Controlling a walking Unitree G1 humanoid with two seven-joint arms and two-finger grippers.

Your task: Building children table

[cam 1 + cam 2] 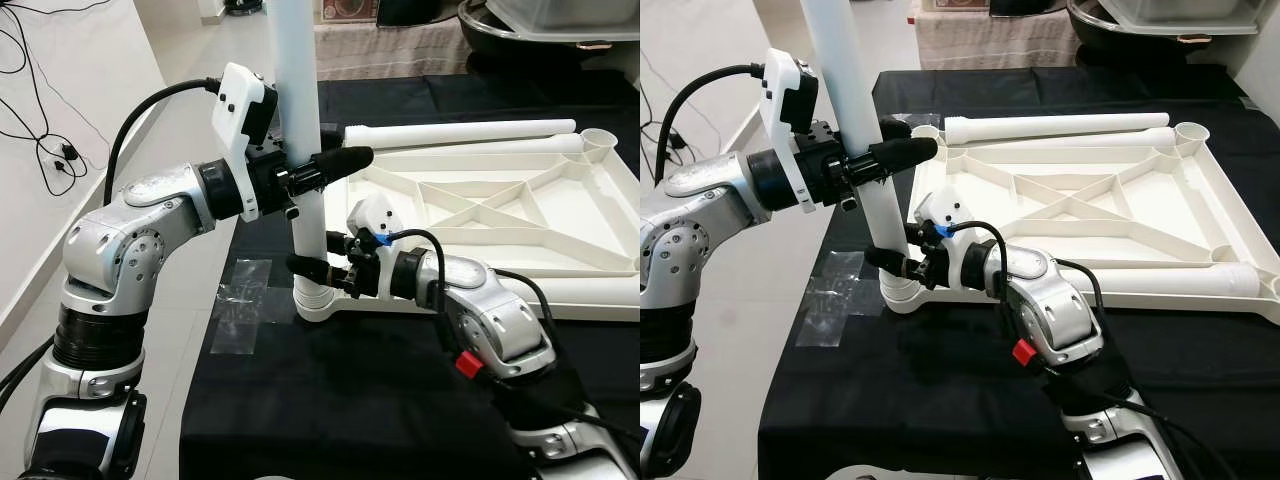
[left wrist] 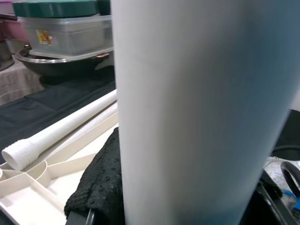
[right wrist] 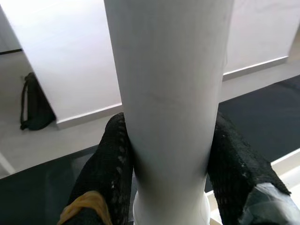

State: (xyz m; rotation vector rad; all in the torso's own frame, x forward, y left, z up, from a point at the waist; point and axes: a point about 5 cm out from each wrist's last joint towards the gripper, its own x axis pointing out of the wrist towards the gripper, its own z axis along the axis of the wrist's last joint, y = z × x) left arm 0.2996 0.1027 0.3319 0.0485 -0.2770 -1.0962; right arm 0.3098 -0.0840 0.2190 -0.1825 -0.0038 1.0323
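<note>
- Both jaws are clamped on the same white table leg (image 1: 300, 120), which stands upright at the near left corner of the upturned white table top (image 1: 500, 215).
- Higher up, the left gripper (image 1: 318, 170) holds the leg from the robot's left, one black finger lying across the front of the tube and pointing toward the table top.
- Lower down, the right gripper (image 1: 312, 268) holds the leg just above its foot; in the right wrist view a black finger (image 3: 110, 159) presses on either side of the tube.
- At its bottom end the leg sits in the round corner socket (image 1: 316, 300) of the table top.
- That table top lies underside up on a black cloth (image 1: 340, 400), its ribs forming a diagonal lattice.
- Two more white legs lie flat along the far edge of the table top (image 1: 1055, 127), side by side, and another lies along the near edge at the right (image 1: 1185, 278).
- Clear tape (image 1: 240, 295) is stuck on the cloth near its left edge.
- Beyond the table, a dark round pan holds a clear plastic container (image 2: 65, 33) with a green lid.
</note>
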